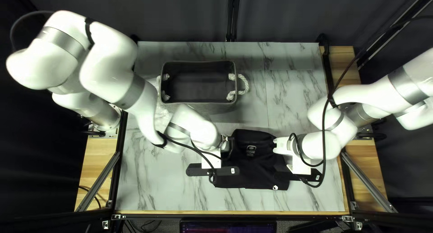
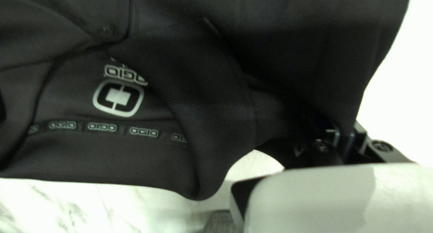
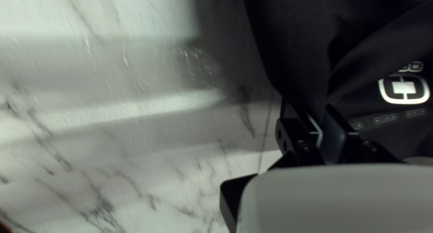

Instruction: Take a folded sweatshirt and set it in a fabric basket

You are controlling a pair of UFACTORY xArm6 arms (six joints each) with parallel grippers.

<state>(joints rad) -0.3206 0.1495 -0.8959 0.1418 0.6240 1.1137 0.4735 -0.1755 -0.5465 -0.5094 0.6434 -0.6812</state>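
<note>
black sweatshirt on near side of basket, offset right, left end effector grasping sweatshirt's left side, right end effector grasping its right side, both nearer than basket, grey basket with rope handles behind, on marbled desk

A marble-patterned table has pale wooden boards along its left side and right side, each crossed by a slanting metal strut. A dark curtain hangs behind the far edge; a lit screen shows just beyond the near edge.
</note>
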